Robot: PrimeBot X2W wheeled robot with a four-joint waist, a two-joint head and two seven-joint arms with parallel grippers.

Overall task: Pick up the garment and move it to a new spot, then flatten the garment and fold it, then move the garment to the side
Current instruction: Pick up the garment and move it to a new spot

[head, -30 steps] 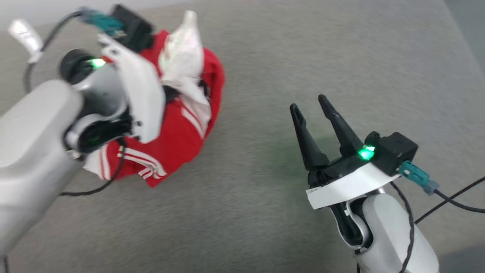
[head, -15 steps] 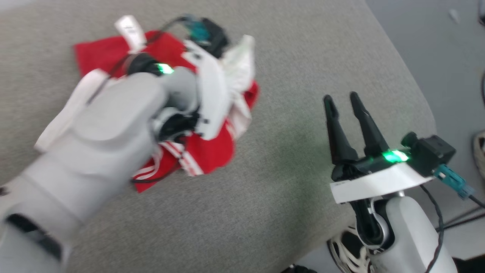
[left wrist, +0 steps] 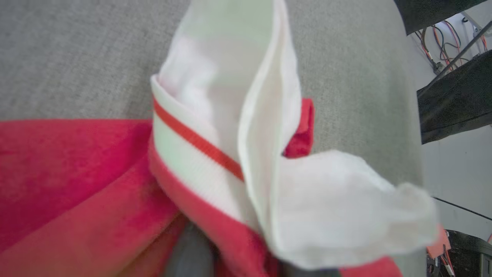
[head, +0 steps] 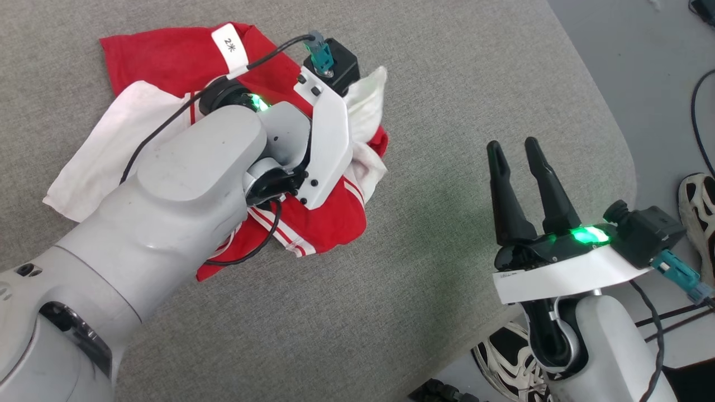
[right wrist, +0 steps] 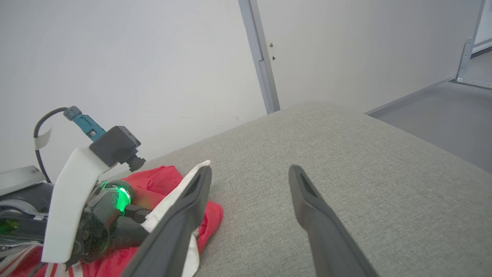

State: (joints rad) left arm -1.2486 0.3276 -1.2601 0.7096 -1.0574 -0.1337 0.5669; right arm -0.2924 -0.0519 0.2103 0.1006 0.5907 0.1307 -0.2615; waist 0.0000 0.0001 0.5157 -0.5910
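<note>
looking down from the head cam, the garment (head: pixel 329 223) sits crumpled in the upper left of the frame on the grey fabric surface (head: pixel 447 84), with 1 white sleeve (head: pixel 95 162) spread toward the left edge. the left arm (head: pixel 184 184) covers its middle and its jaws are buried in cloth, so i can't tell if they're pinching it. the right arm (head: pixel 592 335) is at lower right, well apart from the shirt, jaws spread wide with nothing between them.
</note>
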